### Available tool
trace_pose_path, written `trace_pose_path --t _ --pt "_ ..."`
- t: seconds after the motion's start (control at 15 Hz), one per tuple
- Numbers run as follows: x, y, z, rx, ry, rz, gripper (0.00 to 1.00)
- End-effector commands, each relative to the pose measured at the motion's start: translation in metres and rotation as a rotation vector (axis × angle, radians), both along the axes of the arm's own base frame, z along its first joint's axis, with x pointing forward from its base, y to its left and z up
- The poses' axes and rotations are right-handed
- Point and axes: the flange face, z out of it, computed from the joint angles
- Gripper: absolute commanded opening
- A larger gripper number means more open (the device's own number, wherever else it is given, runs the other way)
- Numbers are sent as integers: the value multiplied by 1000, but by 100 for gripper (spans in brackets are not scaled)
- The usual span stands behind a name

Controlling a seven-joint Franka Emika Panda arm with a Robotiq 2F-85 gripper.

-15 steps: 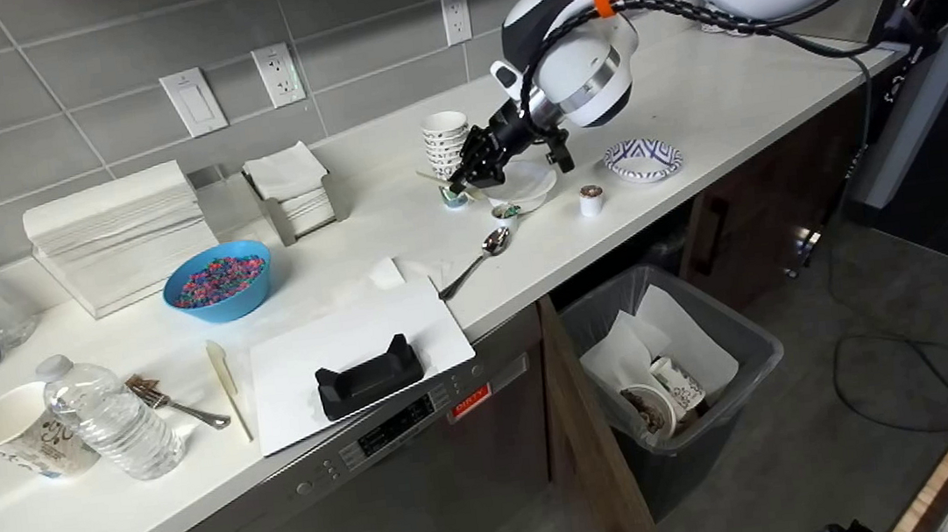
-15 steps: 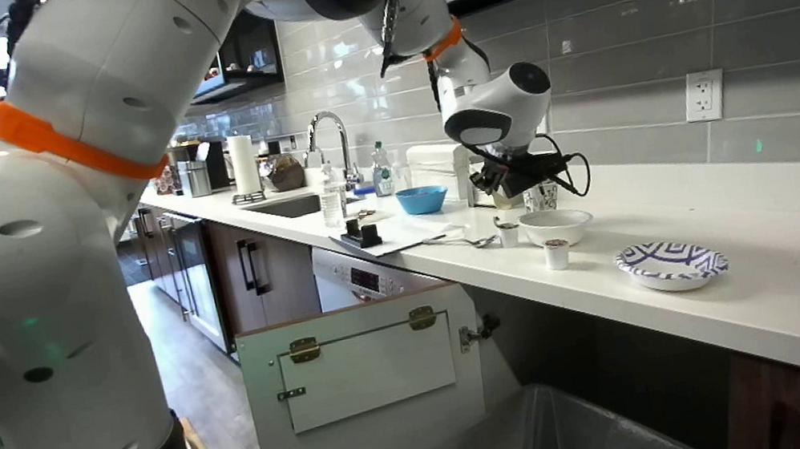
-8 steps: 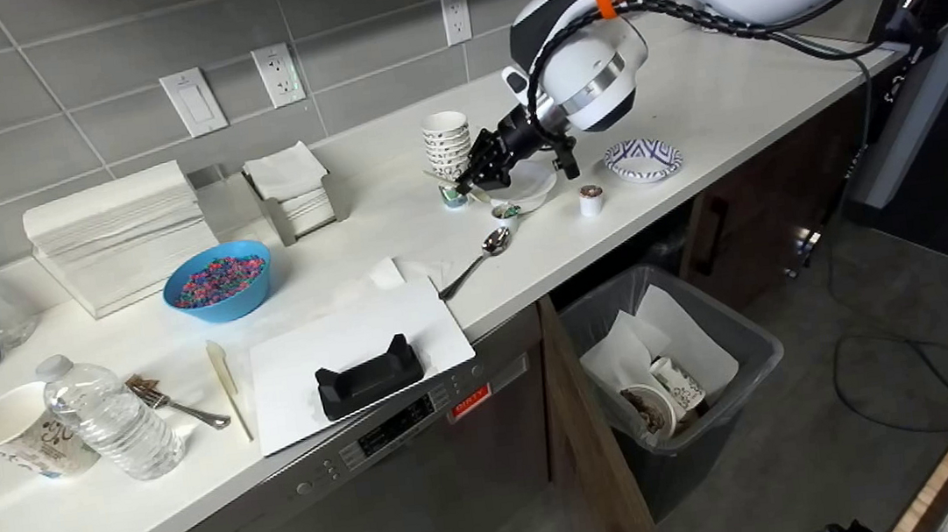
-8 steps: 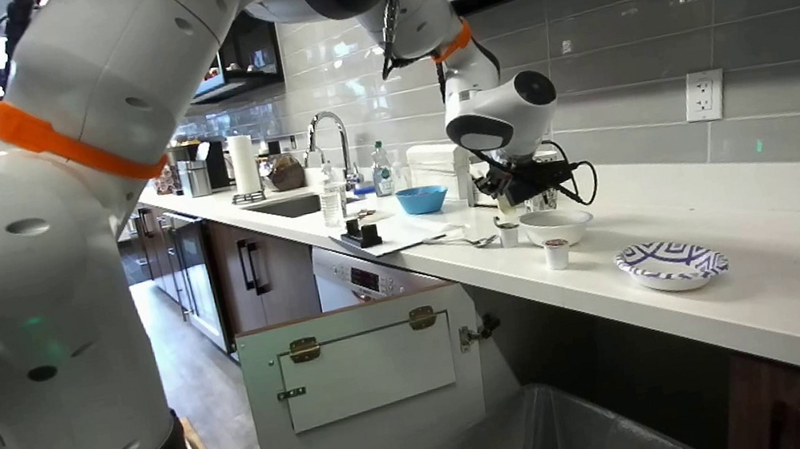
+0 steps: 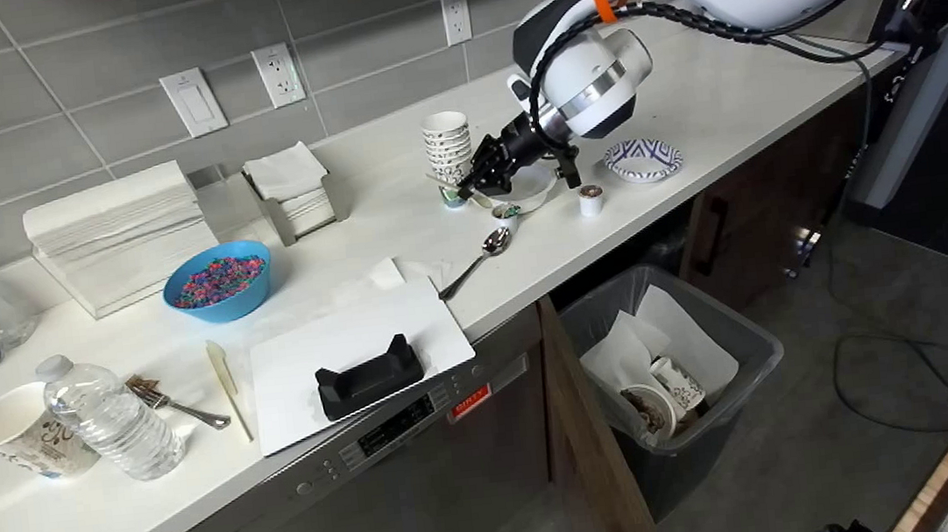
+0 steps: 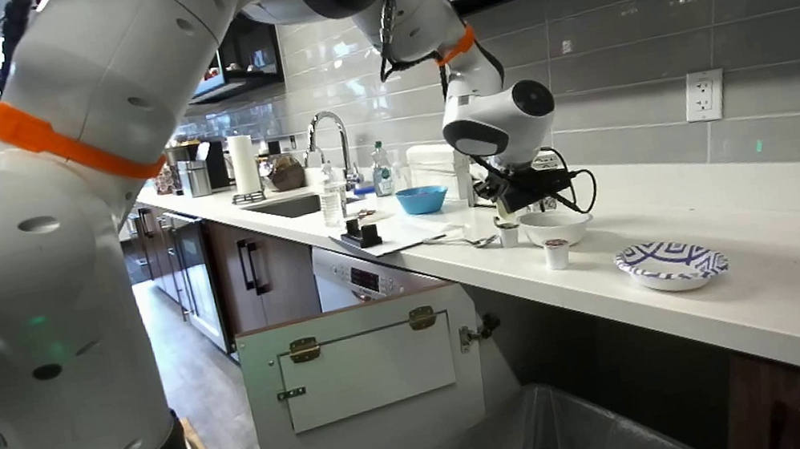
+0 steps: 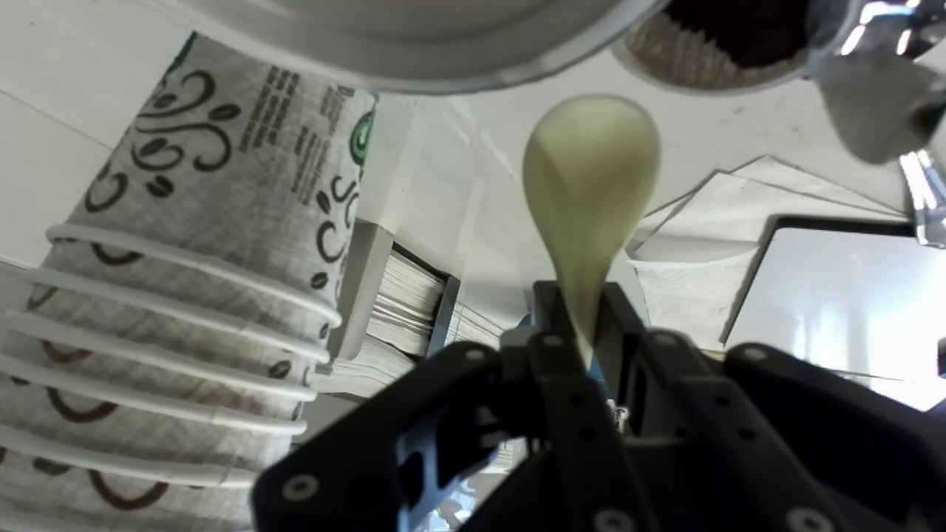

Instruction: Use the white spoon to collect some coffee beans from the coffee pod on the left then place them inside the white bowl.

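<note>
My gripper (image 7: 585, 310) is shut on the white spoon (image 7: 591, 162), whose pale head points out past the fingertips. No beans show on the head's visible side. In an exterior view the spoon (image 5: 480, 200) hangs tilted beneath the gripper (image 5: 470, 185), low over the counter. The white bowl (image 7: 443, 52) fills the top of the wrist view; the gripper partly hides it in an exterior view, but it stands plainer as the bowl (image 6: 557, 227). A coffee pod (image 7: 709, 52) with dark contents lies right of the spoon head. That left pod (image 5: 506, 217) stands near the bowl; another pod (image 5: 591, 200) stands further right.
Stacked paper cups (image 7: 222, 185) rise close beside the gripper. A metal spoon (image 5: 494, 242) lies by the left pod. A patterned bowl (image 6: 672, 264) sits further along the counter. A small teal-topped item (image 5: 453, 199) is partly hidden under the gripper.
The gripper has sunk a little toward the counter with the spoon still in its grasp, bringing the spoon head lower near the left pod. Bowl and pods have stayed put.
</note>
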Motion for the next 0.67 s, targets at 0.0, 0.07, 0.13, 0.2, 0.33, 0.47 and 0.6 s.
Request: trace_pose_path --t 0.0,0.07,0.13,0.2,0.33,0.47,0.6 --pt "-12 2 3 5 -8 -13 4" --pt "-14 2 3 7 -8 -20 4" --pt "-15 2 3 10 -6 -27 4" --pt "-16 2 0 11 -1 -32 4" --pt "-20 2 -2 10 8 -34 4" --pt "-23 -1 -3 8 10 -44 4" --pt "-25 -3 -2 7 6 -48 4"
